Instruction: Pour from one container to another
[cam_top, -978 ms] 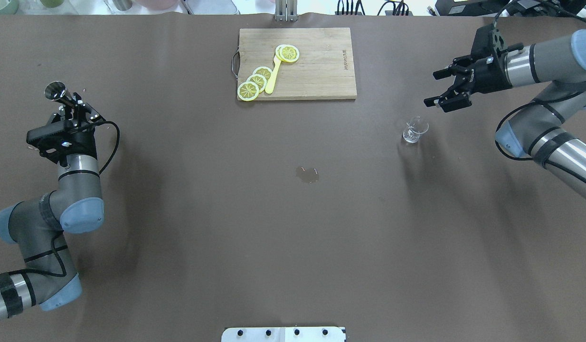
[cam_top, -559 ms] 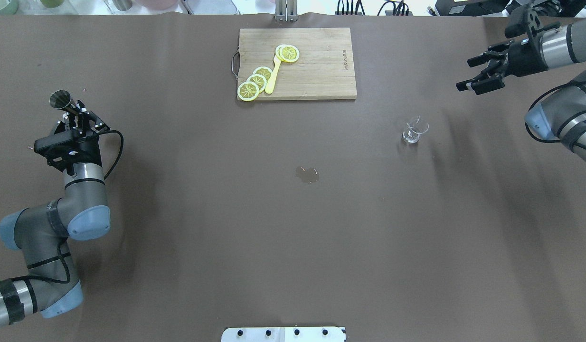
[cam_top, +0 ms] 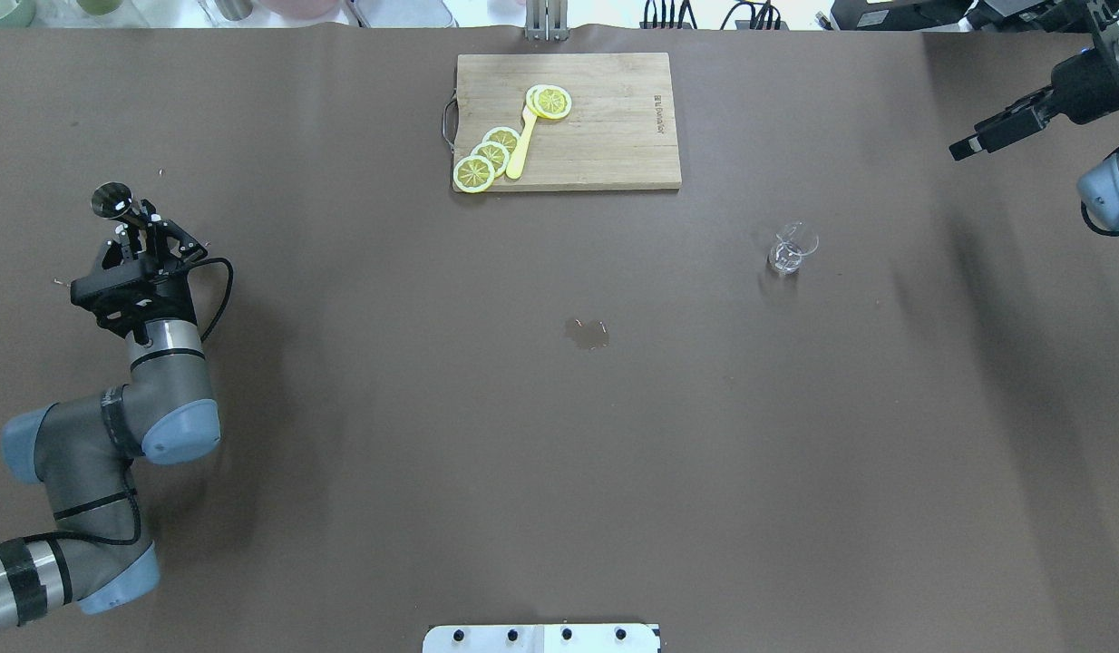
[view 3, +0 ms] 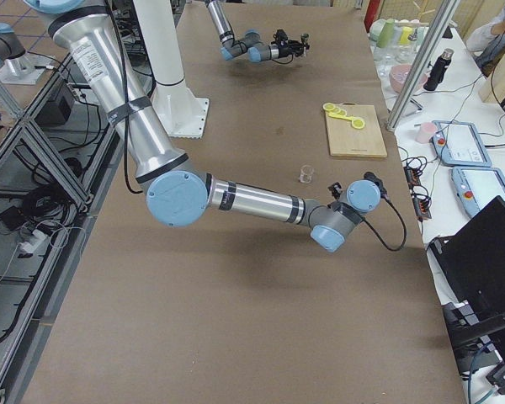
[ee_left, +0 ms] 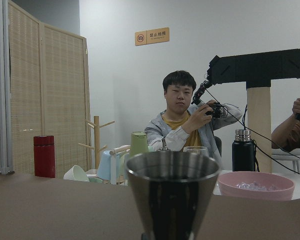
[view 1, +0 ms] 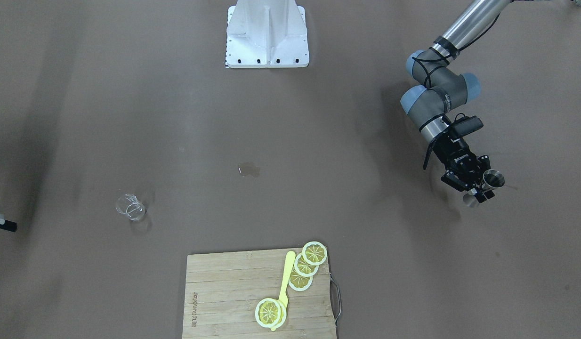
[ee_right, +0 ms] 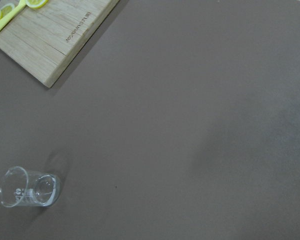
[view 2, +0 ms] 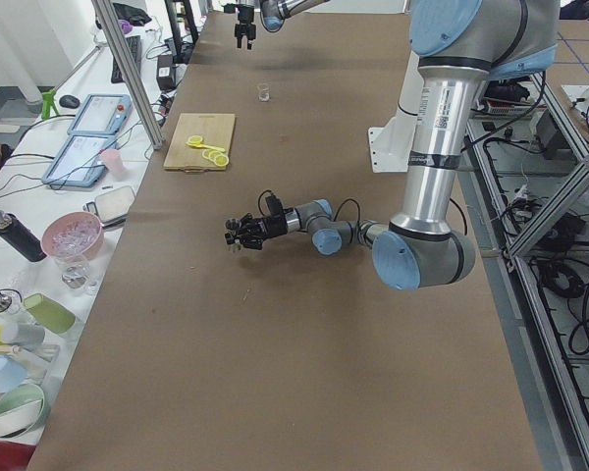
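Brown table shows a wet patch at centre. The right gripper has pulled back from the glass beaker (upright, 2 o'clock of the patch) to the far edge; its fingers are spread wide. At 9 o'clock, the left gripper reaches out level, fingers clamped on the upright metal jigger. With the containers well apart, pouring looks over.

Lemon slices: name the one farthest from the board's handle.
The slice atop the yellow utensil's far end, near the board's middle; the overlapping row lies by the handle.
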You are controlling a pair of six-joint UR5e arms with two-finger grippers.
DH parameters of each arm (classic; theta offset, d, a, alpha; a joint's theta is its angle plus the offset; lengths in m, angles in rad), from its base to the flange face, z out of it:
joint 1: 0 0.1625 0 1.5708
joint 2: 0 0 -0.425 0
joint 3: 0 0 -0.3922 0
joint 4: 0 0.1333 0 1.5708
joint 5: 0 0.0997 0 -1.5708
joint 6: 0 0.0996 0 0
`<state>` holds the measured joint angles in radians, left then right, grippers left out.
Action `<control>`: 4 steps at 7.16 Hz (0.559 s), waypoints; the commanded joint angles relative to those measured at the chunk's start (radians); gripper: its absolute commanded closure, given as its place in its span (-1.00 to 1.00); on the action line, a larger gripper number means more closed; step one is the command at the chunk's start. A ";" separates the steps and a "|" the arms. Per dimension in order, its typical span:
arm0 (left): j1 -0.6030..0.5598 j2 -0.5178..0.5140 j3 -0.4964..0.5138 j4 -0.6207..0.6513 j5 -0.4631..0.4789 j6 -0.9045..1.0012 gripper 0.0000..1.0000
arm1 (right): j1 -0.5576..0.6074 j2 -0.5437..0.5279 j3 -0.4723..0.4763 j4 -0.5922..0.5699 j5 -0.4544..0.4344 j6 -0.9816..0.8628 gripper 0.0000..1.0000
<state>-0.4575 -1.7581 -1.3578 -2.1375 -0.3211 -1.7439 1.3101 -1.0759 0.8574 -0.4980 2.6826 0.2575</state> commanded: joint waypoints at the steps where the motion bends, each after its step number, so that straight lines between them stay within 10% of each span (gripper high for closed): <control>1: 0.013 0.000 0.002 0.004 0.002 -0.009 1.00 | 0.030 0.005 -0.004 -0.088 0.004 -0.010 -1.00; 4: 0.033 0.000 0.022 0.007 0.019 -0.063 1.00 | 0.113 0.050 0.006 -0.302 -0.166 -0.011 -1.00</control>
<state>-0.4335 -1.7585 -1.3435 -2.1310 -0.3142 -1.7926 1.3932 -1.0412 0.8599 -0.7173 2.5786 0.2463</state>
